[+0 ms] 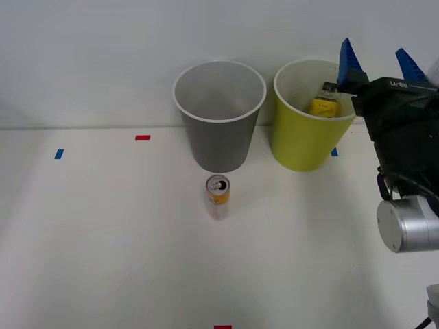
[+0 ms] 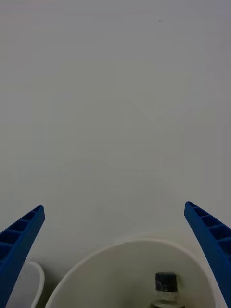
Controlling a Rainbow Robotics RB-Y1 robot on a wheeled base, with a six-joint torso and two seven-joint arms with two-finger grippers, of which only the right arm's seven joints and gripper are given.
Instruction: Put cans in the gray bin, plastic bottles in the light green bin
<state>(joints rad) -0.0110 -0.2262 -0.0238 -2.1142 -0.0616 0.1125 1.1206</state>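
A slim orange-and-white can (image 1: pixel 218 197) stands upright on the white table in front of the gray bin (image 1: pixel 219 130). To its right stands the light green bin (image 1: pixel 302 137), and a yellow-labelled plastic bottle (image 1: pixel 324 101) with a black cap (image 2: pixel 166 282) rests inside it. My right gripper (image 1: pixel 379 60) hangs open just above and in front of that bin's right rim (image 2: pixel 120 248), with nothing between its blue fingers (image 2: pixel 19 245). The gray bin's inside looks bare.
Small tape marks lie on the table: blue (image 1: pixel 59 154) at the left, red (image 1: pixel 143 137) near the back wall, red (image 1: pixel 222 327) at the front edge. A pale wall rises right behind the bins.
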